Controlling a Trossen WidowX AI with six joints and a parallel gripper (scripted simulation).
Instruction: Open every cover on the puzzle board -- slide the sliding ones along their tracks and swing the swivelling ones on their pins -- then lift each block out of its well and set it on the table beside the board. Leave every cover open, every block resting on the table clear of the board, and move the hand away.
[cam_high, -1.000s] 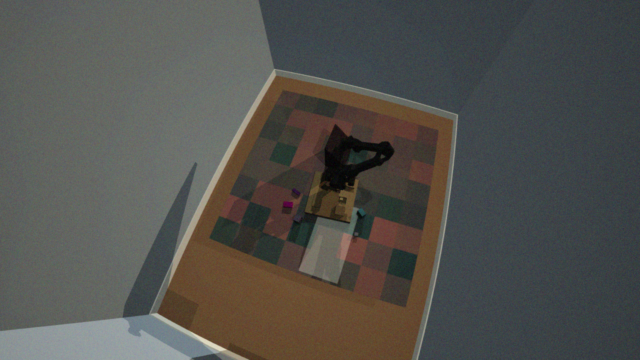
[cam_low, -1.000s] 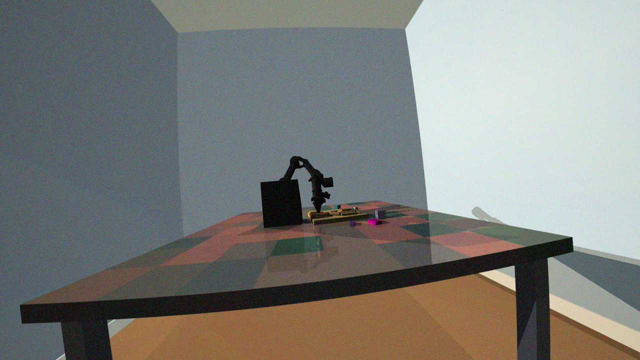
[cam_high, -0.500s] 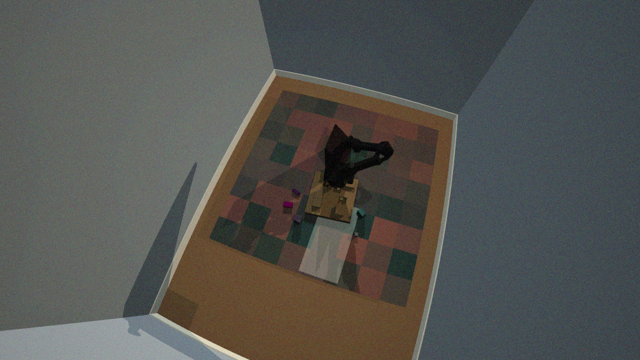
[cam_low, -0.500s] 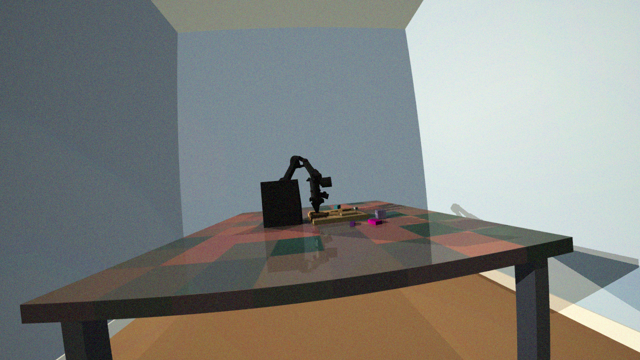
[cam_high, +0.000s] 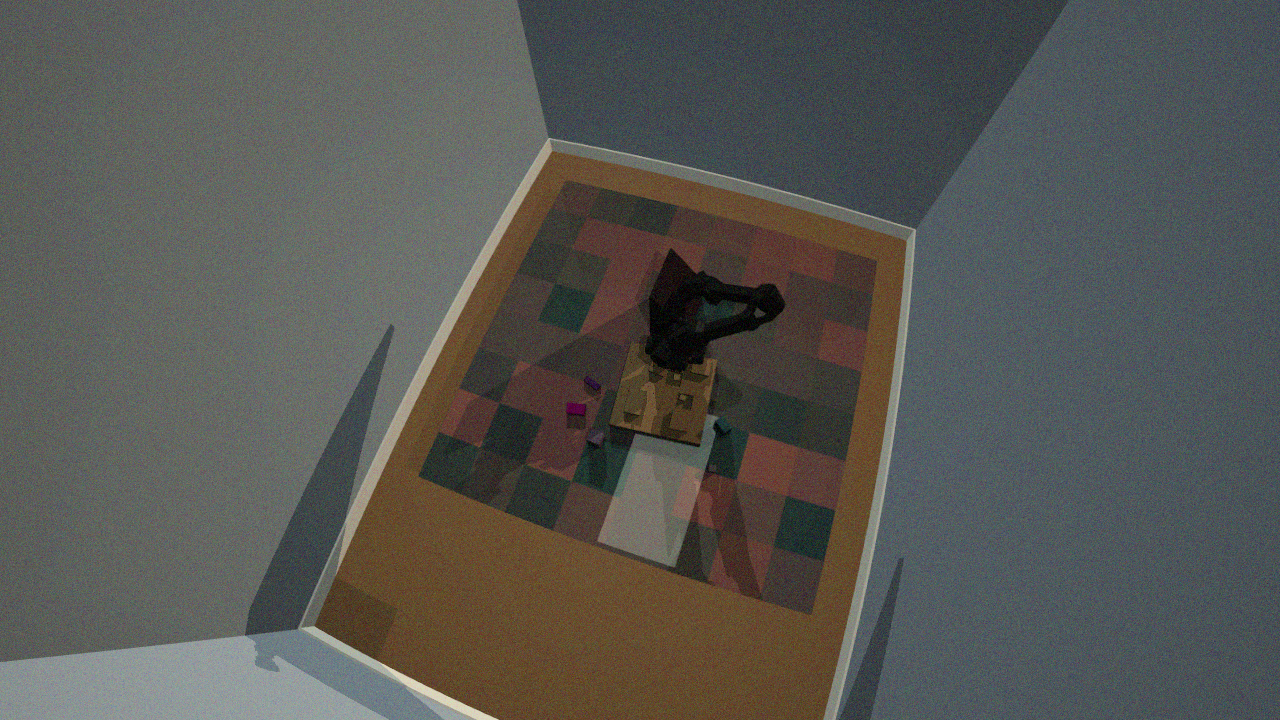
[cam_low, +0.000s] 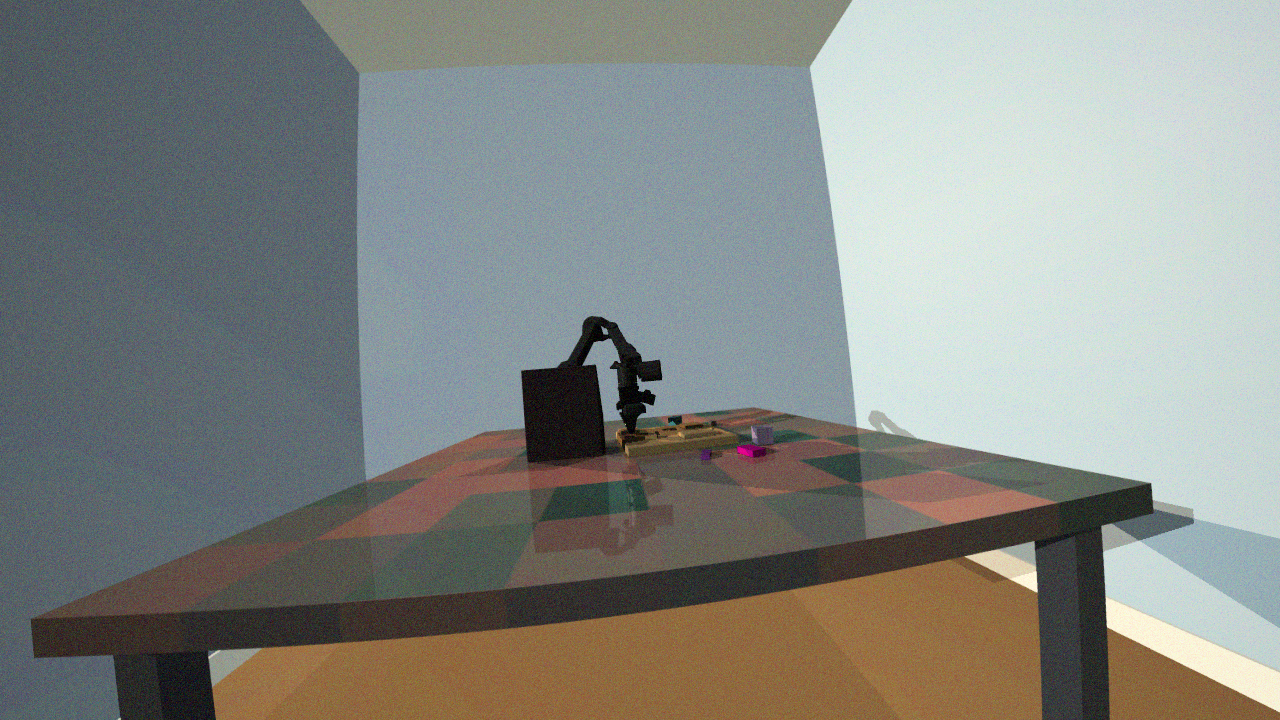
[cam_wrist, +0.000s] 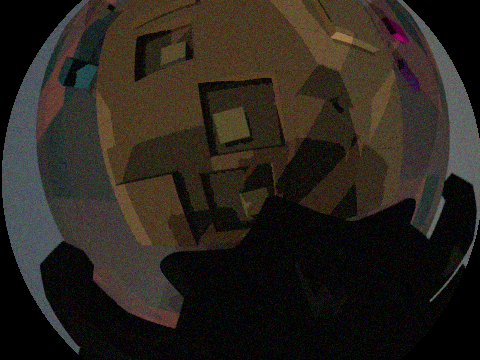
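Note:
My gripper (cam_high: 677, 364) (cam_low: 631, 429) is shut and empty, low over the base-side end of the tan puzzle board (cam_high: 657, 431) (cam_low: 666, 448) (cam_wrist: 150, 107). Its dark body fills the lower wrist view. Three wells show uncovered there, each with a small tan square inside; whether these are blocks is unclear. A tan cover (cam_wrist: 152, 210) lies left of the nearest well. A magenta block (cam_high: 575, 409) (cam_low: 750, 451) (cam_wrist: 399, 33), a purple block (cam_high: 592, 383) (cam_low: 706, 454) (cam_wrist: 411, 77), a lavender block (cam_high: 596, 437) (cam_low: 761, 435) and a teal block (cam_high: 722, 427) (cam_low: 674, 419) (cam_wrist: 86, 76) rest beside the board.
A small grey block (cam_high: 712, 468) (cam_low: 713, 423) lies beyond the teal block. The black base box (cam_low: 562, 414) stands beside the board. The table (cam_high: 514, 488) (cam_low: 429, 537) has a patchwork top with a bright light patch across it.

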